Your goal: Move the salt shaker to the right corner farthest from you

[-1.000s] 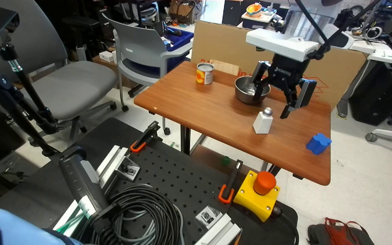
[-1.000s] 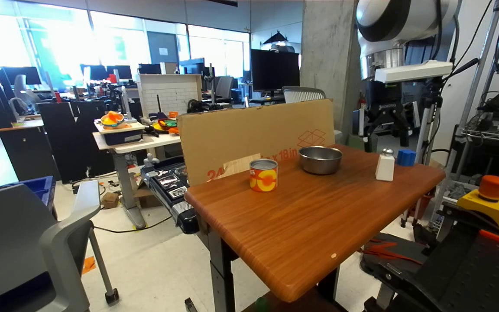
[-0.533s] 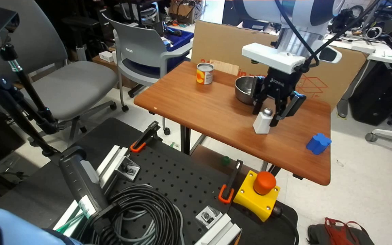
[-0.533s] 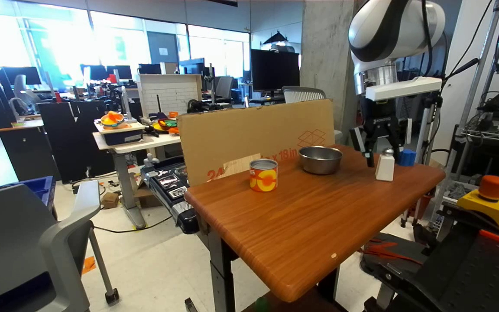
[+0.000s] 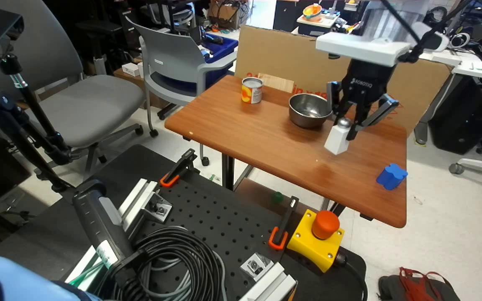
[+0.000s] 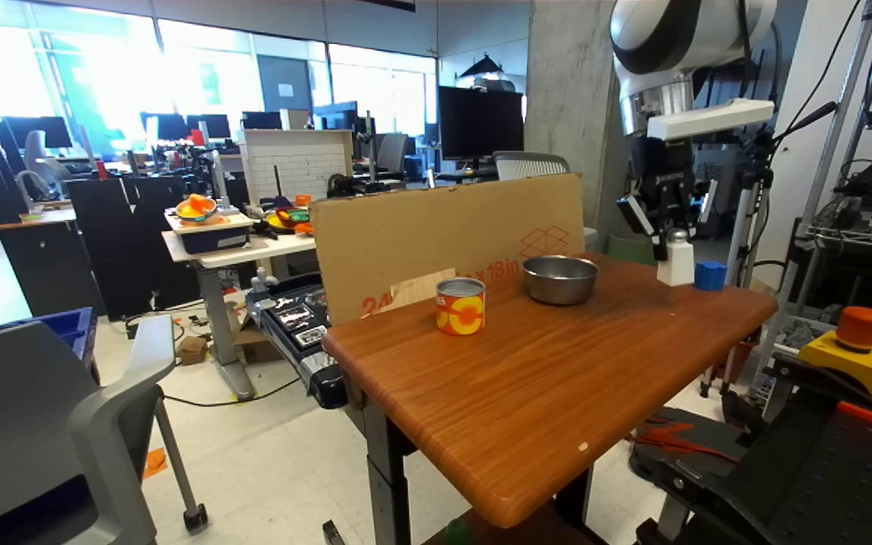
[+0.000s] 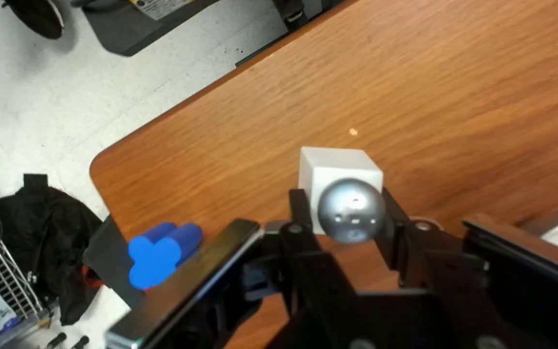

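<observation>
The white salt shaker (image 5: 336, 142) with its round metal top hangs a little above the reddish-brown tabletop (image 5: 241, 121). My gripper (image 5: 344, 128) is shut on it just below the metal cap. In the wrist view the shaker's white body (image 7: 342, 159) sits between both dark fingers (image 7: 300, 203), the cap covering part of it. An exterior view shows the salt shaker (image 6: 677, 265) raised off the wood, with a faint shadow below. Rounded tabletop corners show in an exterior view; which one is the task's right corner I cannot tell.
A steel bowl (image 5: 309, 112) stands close beside my gripper. The blue cube-like block (image 5: 392, 176) lies near the table's edge. Farther along is the orange-labelled can (image 5: 252, 90). A tall cardboard sheet (image 6: 443, 235) lines one table edge.
My open gripper came down around the standing salt shaker, shut on it and rose, carrying it off the tabletop. The bowl, can and blue block have not moved.
</observation>
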Robot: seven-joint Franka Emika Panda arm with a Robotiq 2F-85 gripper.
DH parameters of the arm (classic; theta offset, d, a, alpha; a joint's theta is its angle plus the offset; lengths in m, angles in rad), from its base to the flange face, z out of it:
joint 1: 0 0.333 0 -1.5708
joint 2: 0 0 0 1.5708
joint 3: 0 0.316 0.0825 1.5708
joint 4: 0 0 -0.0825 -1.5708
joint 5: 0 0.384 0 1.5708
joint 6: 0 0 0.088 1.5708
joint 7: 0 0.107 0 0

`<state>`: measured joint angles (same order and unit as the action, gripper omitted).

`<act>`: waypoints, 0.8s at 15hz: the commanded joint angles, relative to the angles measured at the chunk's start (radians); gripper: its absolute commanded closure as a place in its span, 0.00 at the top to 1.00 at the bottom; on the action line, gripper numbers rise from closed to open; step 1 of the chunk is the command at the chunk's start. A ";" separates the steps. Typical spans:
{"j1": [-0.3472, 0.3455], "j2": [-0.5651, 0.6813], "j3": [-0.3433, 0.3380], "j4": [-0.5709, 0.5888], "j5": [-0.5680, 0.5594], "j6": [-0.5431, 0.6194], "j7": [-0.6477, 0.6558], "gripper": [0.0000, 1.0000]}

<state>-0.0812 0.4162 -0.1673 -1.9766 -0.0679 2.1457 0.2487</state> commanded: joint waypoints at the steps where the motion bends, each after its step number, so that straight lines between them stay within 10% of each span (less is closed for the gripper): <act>1: -0.061 -0.051 0.012 0.116 -0.011 -0.118 -0.236 0.10; 7: -0.159 0.121 0.038 0.502 0.004 -0.360 -0.638 0.10; 12: -0.171 0.335 0.055 0.748 0.006 -0.389 -0.610 0.10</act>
<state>-0.2323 0.6006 -0.1392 -1.4208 -0.0690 1.8097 -0.3639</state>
